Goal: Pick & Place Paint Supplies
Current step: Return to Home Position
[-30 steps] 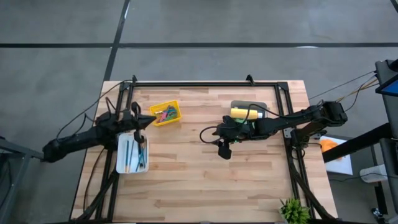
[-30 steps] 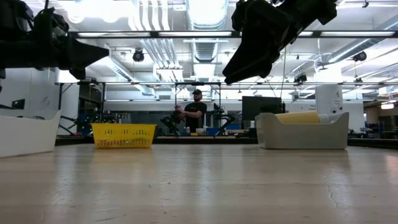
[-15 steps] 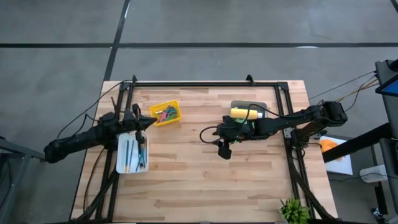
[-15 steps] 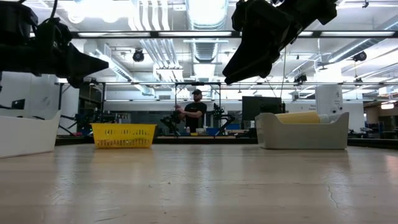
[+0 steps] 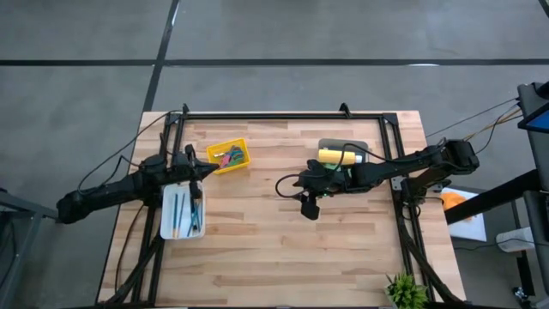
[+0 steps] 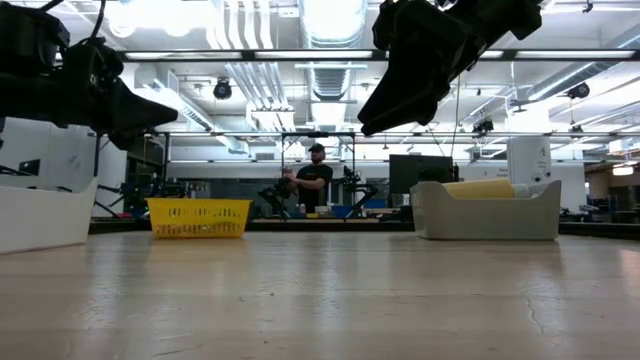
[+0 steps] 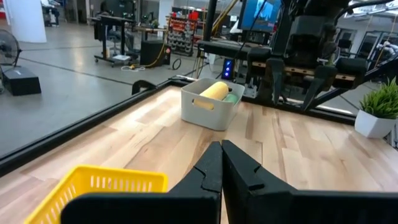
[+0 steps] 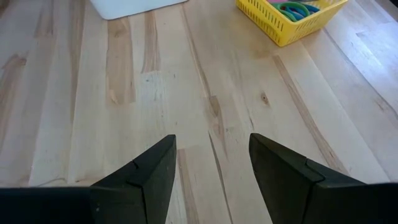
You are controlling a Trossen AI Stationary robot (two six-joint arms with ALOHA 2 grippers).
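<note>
The left gripper [image 5: 201,169], pinched shut and empty, is holding still beside the yellow bin [image 5: 230,157] over the white tray [image 5: 169,228] of brushes [image 5: 192,213]. The right gripper [image 5: 309,211] is hanging partly open beside the grey bin [image 5: 343,143] holding the yellow paint bottle [image 5: 334,155]; sorting looks done.

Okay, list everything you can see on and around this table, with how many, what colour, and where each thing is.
Table: one, light wood, under everything.
Yellow bin: one, far left.
Scissors: several, green and blue showing, in the yellow bin.
White tray: one, left side.
Brushes and pens: several, orange and teal among them, in the white tray.
Grey bin: one, far right.
Yellow bottle: one, in the grey bin.
Green bottle: at least one, beside the yellow bottle.
Potted plant: one, green, near right corner.
Person: one, far behind.
Left gripper: shut, beside the yellow bin.
Right gripper: open, above mid-table.
</note>
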